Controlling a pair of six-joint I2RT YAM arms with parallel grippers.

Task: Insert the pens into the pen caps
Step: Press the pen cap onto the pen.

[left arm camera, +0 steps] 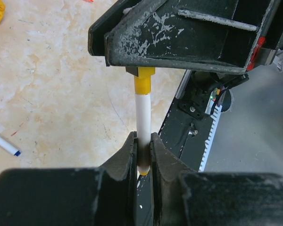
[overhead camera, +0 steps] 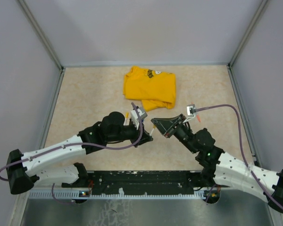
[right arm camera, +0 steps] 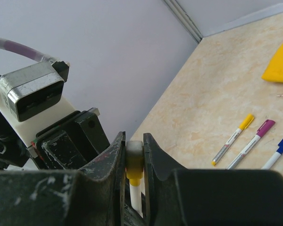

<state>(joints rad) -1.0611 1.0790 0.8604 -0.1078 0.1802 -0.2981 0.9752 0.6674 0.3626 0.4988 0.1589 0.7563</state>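
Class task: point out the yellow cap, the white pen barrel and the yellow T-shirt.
yellow cap (left arm camera: 144, 85), left wrist view, its side wall.
white pen barrel (left arm camera: 143, 117), left wrist view, mid-barrel.
yellow T-shirt (overhead camera: 151, 87), top view, middle of cloth.

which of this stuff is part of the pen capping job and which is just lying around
Job:
- pen, held by the left gripper
- yellow cap, held by the right gripper
- capped yellow pen, magenta pen, blue pen

Lying about:
- T-shirt
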